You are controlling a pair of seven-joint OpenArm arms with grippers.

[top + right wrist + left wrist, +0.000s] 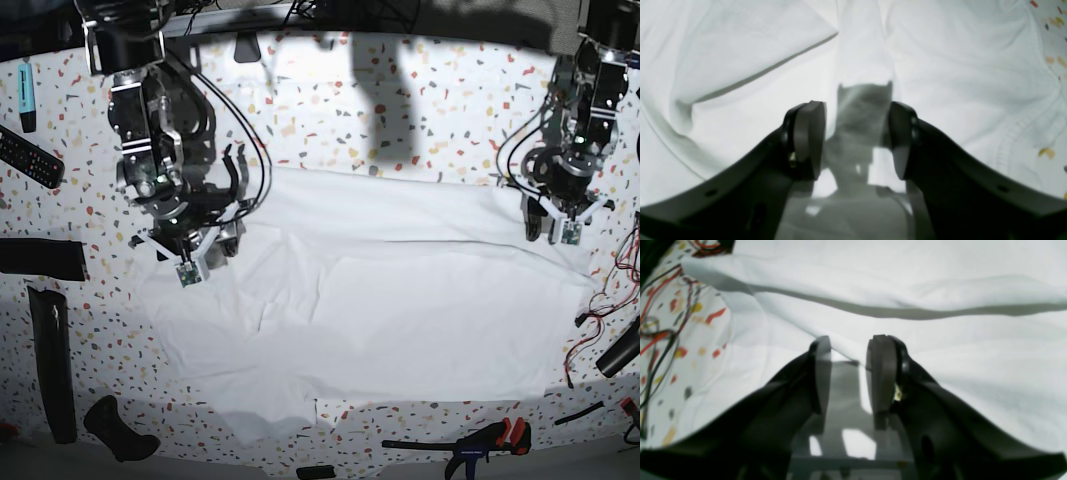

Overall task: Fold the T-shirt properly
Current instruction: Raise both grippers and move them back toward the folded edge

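Note:
The white T-shirt (pixel 380 300) lies spread across the speckled table (pixel 420 110), with one layer folded over so a long crease runs through its upper part. My right gripper (pixel 195 262) stands over the shirt's upper left corner. In the right wrist view this gripper (pixel 857 133) is open, with only wrinkled cloth (pixel 740 66) below the gap. My left gripper (pixel 555 232) is at the shirt's upper right edge. Seen from the left wrist, it (pixel 850 350) is open just in front of a raised fold (pixel 873 303), with nothing between its fingers.
A remote (pixel 30 157) and a blue marker (pixel 26 95) lie at the far left, with black straps (pixel 52 360) below them. A clamp (pixel 480 445) rests near the front edge. Red and black cables (pixel 600 320) trail by the shirt's right side, and these cables (pixel 660 306) also show in the left wrist view.

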